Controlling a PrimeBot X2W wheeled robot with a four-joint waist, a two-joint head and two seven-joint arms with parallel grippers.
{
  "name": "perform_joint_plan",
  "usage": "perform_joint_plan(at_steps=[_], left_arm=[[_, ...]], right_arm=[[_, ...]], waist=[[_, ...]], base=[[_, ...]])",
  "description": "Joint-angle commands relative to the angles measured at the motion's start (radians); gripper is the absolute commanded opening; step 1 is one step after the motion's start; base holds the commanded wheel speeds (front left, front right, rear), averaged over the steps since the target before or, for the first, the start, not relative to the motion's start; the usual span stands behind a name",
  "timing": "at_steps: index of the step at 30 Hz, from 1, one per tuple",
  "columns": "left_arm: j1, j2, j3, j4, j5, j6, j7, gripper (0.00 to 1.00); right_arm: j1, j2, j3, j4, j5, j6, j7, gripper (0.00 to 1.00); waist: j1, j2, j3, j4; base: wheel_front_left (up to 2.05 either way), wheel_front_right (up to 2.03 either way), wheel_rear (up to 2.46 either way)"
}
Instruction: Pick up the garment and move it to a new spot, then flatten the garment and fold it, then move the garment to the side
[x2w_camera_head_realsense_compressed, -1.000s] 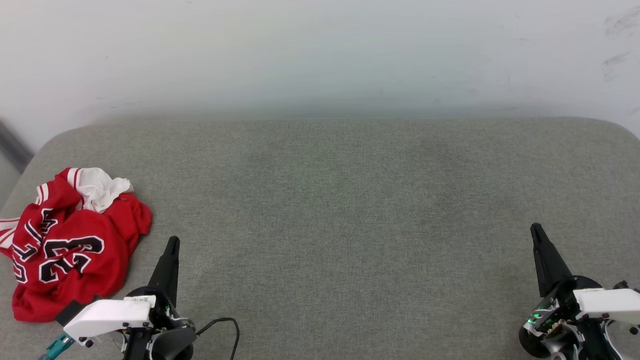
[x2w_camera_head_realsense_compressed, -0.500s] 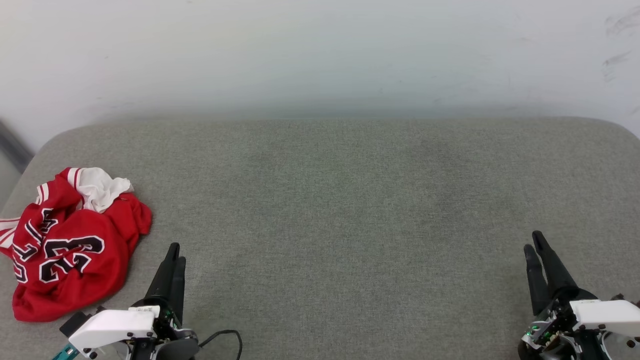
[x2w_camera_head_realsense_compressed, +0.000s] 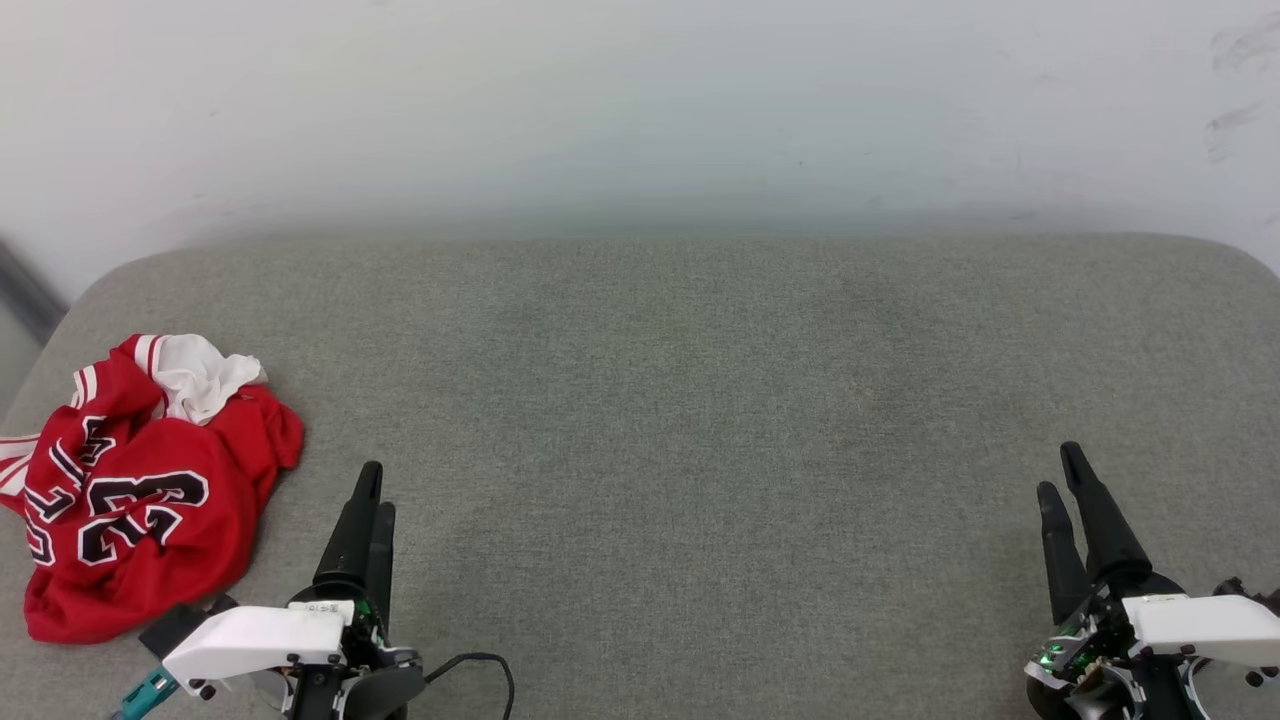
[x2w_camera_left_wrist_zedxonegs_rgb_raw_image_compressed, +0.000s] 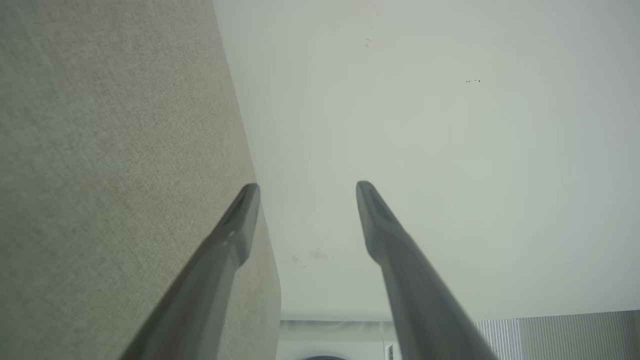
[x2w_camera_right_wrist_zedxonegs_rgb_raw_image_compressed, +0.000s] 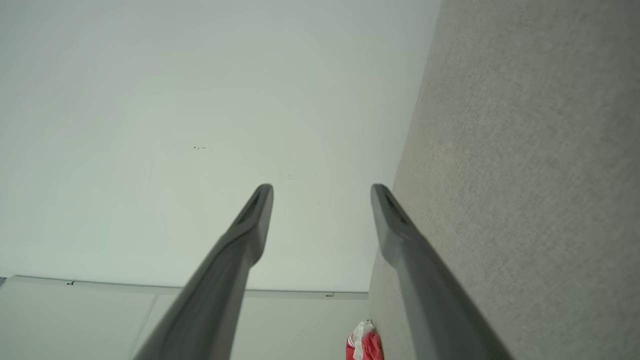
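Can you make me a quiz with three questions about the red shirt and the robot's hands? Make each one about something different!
1. Where does the shirt lie on the grey cushion?
A) at the robot's left end
B) in the middle
C) at the robot's right end

2. What colour is most of the shirt?
A) blue
B) green
C) red

3. How is the left gripper?
A) open and empty
B) shut on the shirt
C) shut on a cup

Answers:
1 A: the head view shows it heaped by the cushion's left edge.
2 C: the cloth is mostly red.
3 A: its jaws stand apart with nothing between them.
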Motion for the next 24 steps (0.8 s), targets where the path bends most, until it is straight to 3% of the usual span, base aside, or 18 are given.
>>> perform_joint_plan(at_steps=[1, 24], left_arm=[[-0.023, 0.003, -0.011, -0.030, 0.024, 0.000, -0.014, 1.00], [-0.012, 0.003, -0.043, -0.096, 0.448, 0.000, -0.102, 1.00]], right_arm=[[-0.012, -0.004, 0.011, -0.031, -0.017, 0.000, -0.014, 1.00], [0.007, -0.005, 0.028, -0.092, -0.413, 0.000, -0.102, 1.00]], waist=[[0.0000, -0.0001, 0.000, 0.000], [0.0000, -0.0001, -0.002, 0.004]], base=[[0.00, 0.00, 0.00], [0.00, 0.00, 0.00]])
